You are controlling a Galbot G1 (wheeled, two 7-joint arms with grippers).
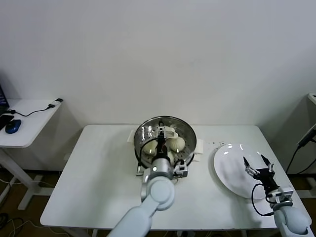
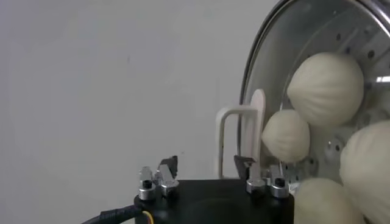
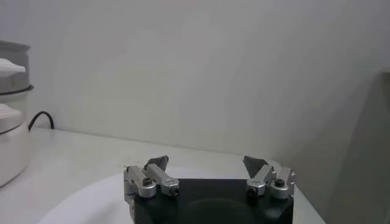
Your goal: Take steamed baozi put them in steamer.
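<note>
The steamer (image 1: pixel 166 124) stands at the middle back of the white table. Cream-white baozi lie on its perforated tray; I see one (image 1: pixel 178 143) right of my left gripper and one (image 1: pixel 150 146) left of it. In the left wrist view four baozi show in the pot: (image 2: pixel 326 88), (image 2: pixel 286 135), (image 2: pixel 367 167), (image 2: pixel 320 204). My left gripper (image 1: pixel 161 138) hovers over the pot, open and empty (image 2: pixel 207 165), near the steamer's white handle (image 2: pixel 241 137). My right gripper (image 1: pixel 256 165) is open and empty (image 3: pixel 206 164) over the white plate (image 1: pixel 229 170).
The flat white plate (image 3: pixel 85 204) at the right of the table holds nothing. The steamer's white base (image 3: pixel 11 143) shows in the right wrist view. A side table with a blue mouse (image 1: pixel 13 126) and cables stands far left. A wall runs behind.
</note>
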